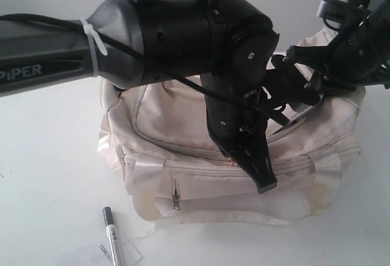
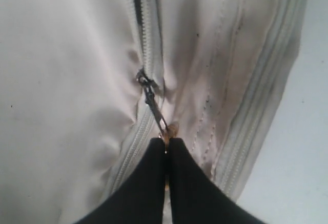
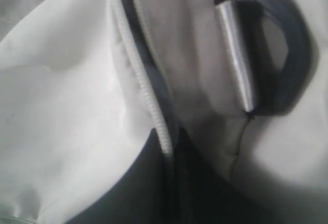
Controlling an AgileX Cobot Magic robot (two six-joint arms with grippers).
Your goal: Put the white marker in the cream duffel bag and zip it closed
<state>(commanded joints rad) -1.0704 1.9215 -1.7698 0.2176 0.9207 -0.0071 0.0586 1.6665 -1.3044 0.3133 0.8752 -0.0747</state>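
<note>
Left pincer point(image 2: 166, 143) is clamped shut on the zipper pull point(image 2: 154, 106) of the cream duffel bag point(image 1: 177, 120), its black fingers point(image 2: 143, 183) pressed together over the gold ring. Right pincer point(image 3: 171, 157), up at the bag's right end, is closed as well, nipping the fabric edge beside the zip. The zip gapes dark on one side of its slider. The white marker point(image 1: 113, 237) lies outside on the table point(image 1: 49, 175), just in front of the bag, its lower end across a paper tag point(image 1: 100, 254).
</note>
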